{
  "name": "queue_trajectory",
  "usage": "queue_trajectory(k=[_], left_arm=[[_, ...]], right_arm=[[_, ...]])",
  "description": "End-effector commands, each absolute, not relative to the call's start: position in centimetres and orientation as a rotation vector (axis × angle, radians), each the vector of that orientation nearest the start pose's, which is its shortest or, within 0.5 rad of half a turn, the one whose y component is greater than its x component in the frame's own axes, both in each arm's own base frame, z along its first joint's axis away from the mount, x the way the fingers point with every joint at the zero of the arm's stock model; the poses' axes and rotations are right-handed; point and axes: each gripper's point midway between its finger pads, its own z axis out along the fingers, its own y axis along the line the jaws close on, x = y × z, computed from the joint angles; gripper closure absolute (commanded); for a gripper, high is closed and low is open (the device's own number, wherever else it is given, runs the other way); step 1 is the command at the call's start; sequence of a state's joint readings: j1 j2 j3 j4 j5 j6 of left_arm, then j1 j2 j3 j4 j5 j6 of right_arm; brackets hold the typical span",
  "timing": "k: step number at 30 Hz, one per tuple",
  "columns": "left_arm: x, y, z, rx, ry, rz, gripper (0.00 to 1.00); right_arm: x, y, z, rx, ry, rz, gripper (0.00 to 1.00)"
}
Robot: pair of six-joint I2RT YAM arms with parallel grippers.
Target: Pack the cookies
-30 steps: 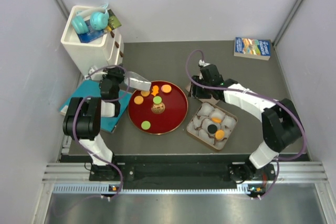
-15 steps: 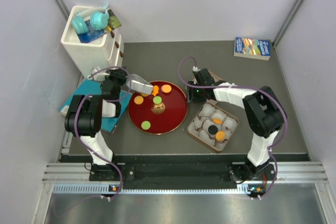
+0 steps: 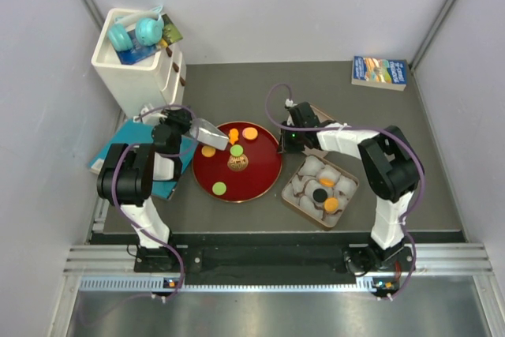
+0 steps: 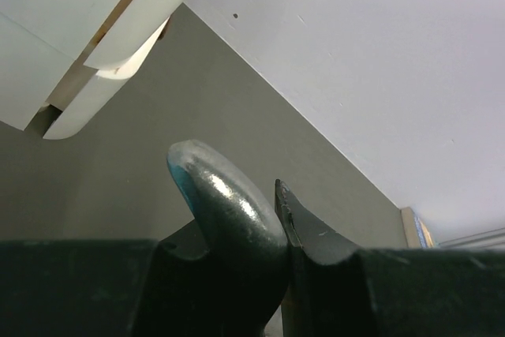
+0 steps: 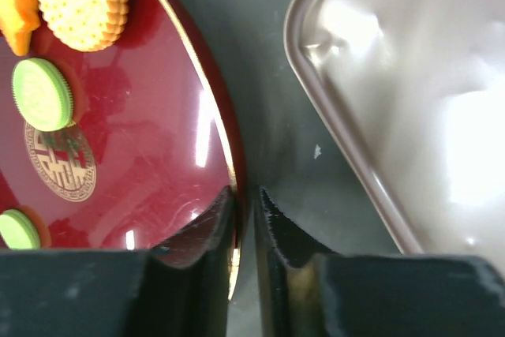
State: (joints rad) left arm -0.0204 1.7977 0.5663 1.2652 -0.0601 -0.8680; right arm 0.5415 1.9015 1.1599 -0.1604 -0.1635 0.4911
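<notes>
Top external: three cookies [image 3: 319, 194] in box [image 3: 300, 209], several on plate [image 3: 254, 170]; left gripper [image 3: 192, 125] clamps a scoop [image 3: 208, 127], right gripper [image 3: 284, 142] pinches the plate's rim.

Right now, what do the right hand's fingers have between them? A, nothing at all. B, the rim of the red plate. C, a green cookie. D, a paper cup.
B: the right wrist view shows the right hand with one finger over the red plate and one outside it, the rim between them.
</notes>
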Motion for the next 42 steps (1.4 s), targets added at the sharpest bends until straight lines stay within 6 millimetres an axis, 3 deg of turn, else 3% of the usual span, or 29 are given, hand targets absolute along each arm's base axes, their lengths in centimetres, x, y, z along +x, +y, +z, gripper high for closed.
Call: queue_trajectory(k=[1, 5, 9, 19, 23, 30, 42], left_arm=[[46.5, -3.5, 21.3, -0.519, 1.18, -0.696, 1.0], [46.7, -4.3, 21.4, -0.452, 1.201, -0.628, 1.0], [46.7, -4.9, 21.9, -0.393, 1.21, -0.561, 1.0], [47.3, -8.2, 19.9, -0.3, 1.288, -0.413, 1.0], [47.7, -8.4, 18.6, -0.337, 1.294, -0.391, 1.0], [48.2, -10.1, 17.8, -0.364, 1.269, -0.479, 1.0], [46.9, -15.8, 15.3, -0.314, 1.303, -0.628, 1.0]], right_arm=[[37.2, 27.4, 3.6, -0.134, 2.534, 0.622, 0.9], [37.3, 27.5, 4.1, -0.138, 2.525, 0.62, 1.0], [37.3, 27.5, 4.2, -0.141, 2.524, 0.626, 1.0], [37.2, 27.9, 4.7, -0.15, 2.516, 0.652, 1.0], [37.1, 28.1, 4.4, -0.151, 2.523, 0.661, 1.0], [36.6, 28.7, 4.1, -0.166, 2.531, 0.687, 1.0], [36.6, 29.0, 4.3, -0.168, 2.528, 0.714, 1.0]])
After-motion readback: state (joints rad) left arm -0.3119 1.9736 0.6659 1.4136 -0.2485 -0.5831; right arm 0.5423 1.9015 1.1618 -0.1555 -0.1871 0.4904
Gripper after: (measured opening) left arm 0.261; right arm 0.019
